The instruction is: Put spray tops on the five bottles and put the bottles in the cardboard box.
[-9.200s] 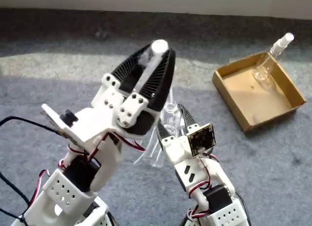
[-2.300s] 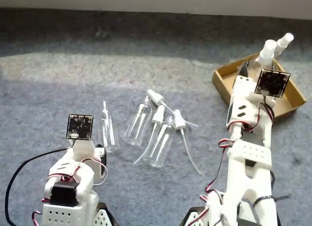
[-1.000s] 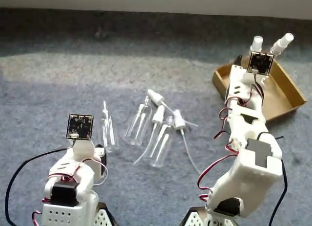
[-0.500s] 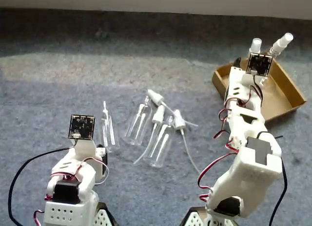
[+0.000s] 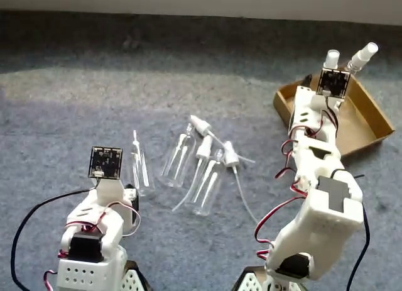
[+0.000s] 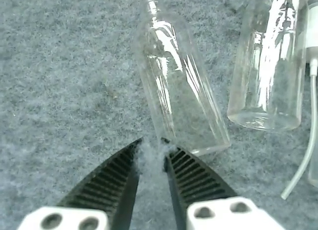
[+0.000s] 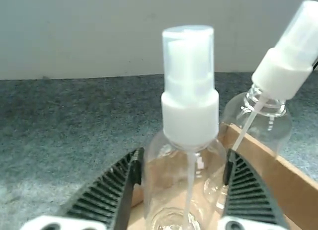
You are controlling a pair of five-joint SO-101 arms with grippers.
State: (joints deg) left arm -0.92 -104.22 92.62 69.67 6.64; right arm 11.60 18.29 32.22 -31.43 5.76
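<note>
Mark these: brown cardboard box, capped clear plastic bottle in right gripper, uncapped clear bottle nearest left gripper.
brown cardboard box [image 5: 363,124]: high view, bare floor.
capped clear plastic bottle [image 7: 191,115]: right wrist view, white collar.
uncapped clear bottle [image 6: 181,98]: left wrist view, mid-body.

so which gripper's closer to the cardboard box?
Right. The right gripper is over the cardboard box, shut on a capped bottle. The left gripper sits far off across the carpet, by the base of a bare bottle lying there.

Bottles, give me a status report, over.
Right gripper clamps capped bottle at box. Left gripper barely open, empty, beside uncapped bottle. Second capped bottle close alongside.
</note>
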